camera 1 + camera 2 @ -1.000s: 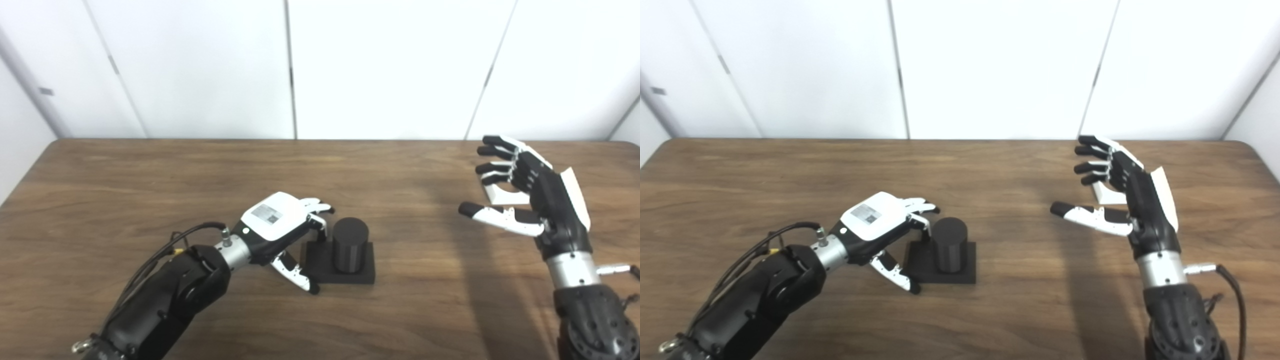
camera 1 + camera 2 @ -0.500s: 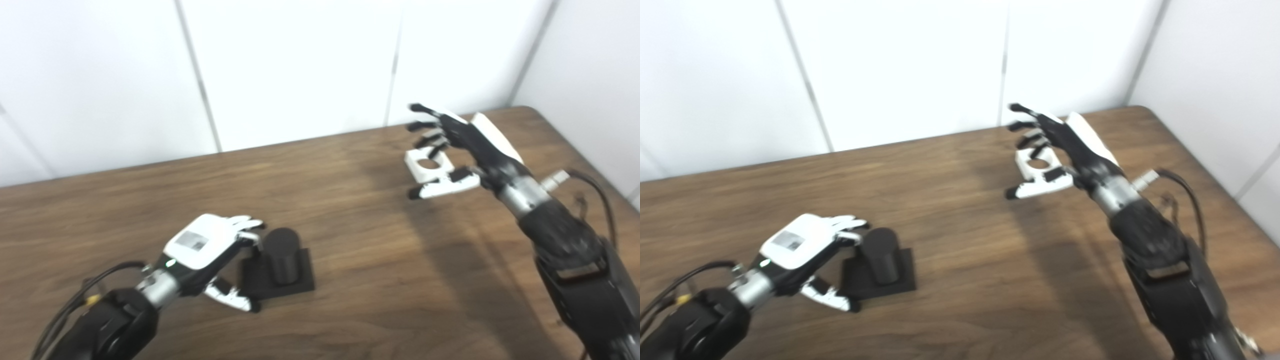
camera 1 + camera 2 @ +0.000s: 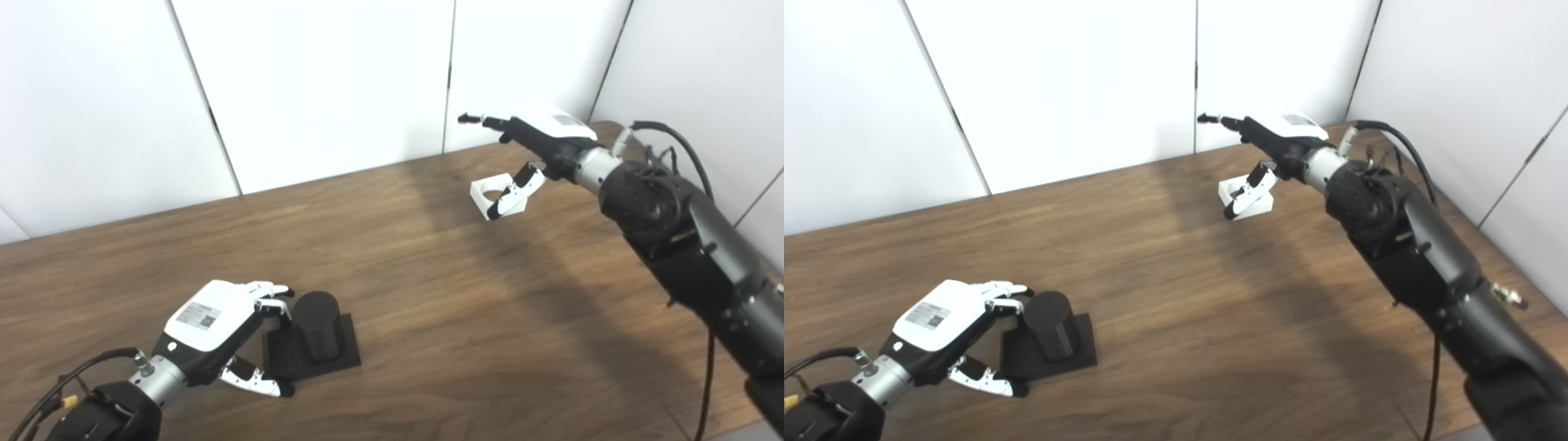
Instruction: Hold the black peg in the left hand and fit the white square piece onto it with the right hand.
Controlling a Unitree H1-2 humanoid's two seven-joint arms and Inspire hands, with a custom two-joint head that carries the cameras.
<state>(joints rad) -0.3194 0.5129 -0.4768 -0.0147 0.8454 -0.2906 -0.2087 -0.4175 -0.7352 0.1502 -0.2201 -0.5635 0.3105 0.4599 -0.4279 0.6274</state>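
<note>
1. The right hand [image 3: 539, 138] hangs spread over the small white square plastic piece with a round hole [image 3: 497, 196], thumb at its near side, gripping nothing.
2. That piece looks light, stiff and smooth; pinching opposite outer walls seems safest.
3. The left hand [image 3: 220, 324] is cupped loosely beside the black cylindrical peg on its square base [image 3: 315, 340], unclosed.
4. The piece lies near the brown wooden table [image 3: 429, 318] back edge, well apart from the peg; open tabletop lies between.

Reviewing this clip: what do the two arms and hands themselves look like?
Both arms are black with a silver wrist ring. The left hand has a white back plate with a QR-style label; the right hand has one with a grey label. Fingers are white and black. Black cables trail from each wrist.
</note>
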